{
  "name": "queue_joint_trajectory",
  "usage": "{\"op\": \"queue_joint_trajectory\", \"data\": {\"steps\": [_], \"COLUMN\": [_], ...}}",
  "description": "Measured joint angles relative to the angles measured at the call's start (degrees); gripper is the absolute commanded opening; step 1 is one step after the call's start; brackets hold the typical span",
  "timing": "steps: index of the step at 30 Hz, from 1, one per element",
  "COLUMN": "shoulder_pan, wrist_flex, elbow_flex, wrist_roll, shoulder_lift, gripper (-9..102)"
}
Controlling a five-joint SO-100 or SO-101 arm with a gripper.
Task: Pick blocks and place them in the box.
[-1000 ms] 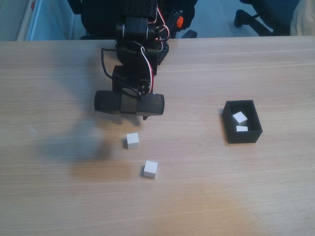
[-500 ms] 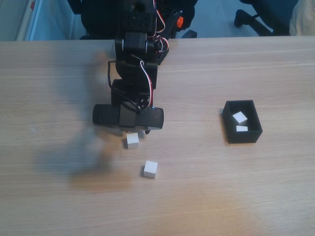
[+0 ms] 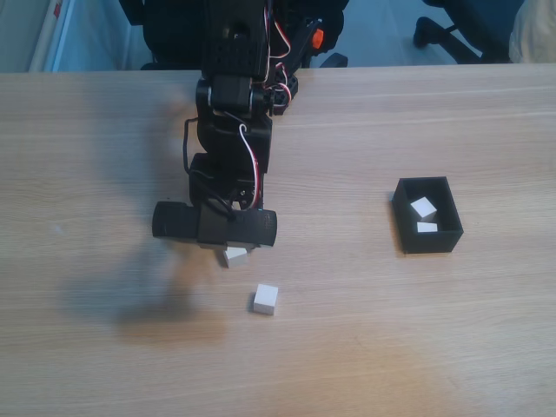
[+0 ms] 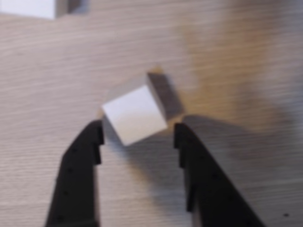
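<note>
White against pale wood, a small plain cube [image 4: 135,115] sits just ahead of the black two-finger gripper [image 4: 137,135], turned corner-on to the parted jaws and only partly between the fingertips. In the fixed view the same cube [image 3: 234,256] peeks out from under the dark arm [image 3: 228,165]. The jaws stand part open and hold nothing.

The step in hand looks like the approach to a grasp. To do it well, the gripper should push a little further forward so the cube lies fully between the pads, then close slowly; because the cube is rotated, the fingers would meet corners, not flat faces, so a slight wrist turn would help, or else the closing jaws may twist the cube square or squirt it out forwards.

A second white cube [image 3: 266,298] lies on the table beyond the gripper, near the targeted one but apart from it. The small black open-topped box [image 3: 426,239] stands well off to the gripper's side, at the right of the fixed view, with two white cubes [image 3: 423,208] already inside.

The surface is a light wood-grain tabletop [image 3: 417,347], bare and matt. Behind its far edge are a bluish floor and dark chair legs [image 3: 452,35].
</note>
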Motion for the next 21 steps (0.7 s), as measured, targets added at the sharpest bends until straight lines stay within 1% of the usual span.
{"op": "queue_joint_trajectory", "data": {"steps": [5, 17, 21], "shoulder_pan": [0.09, 0.18, 0.18], "wrist_flex": [-1.49, -1.93, -1.93], "elbow_flex": [-1.85, -2.99, -2.99], "wrist_roll": [0.00, -0.26, -0.35], "shoulder_lift": [-1.67, -3.34, -3.34], "gripper": [15, 14, 11]}}
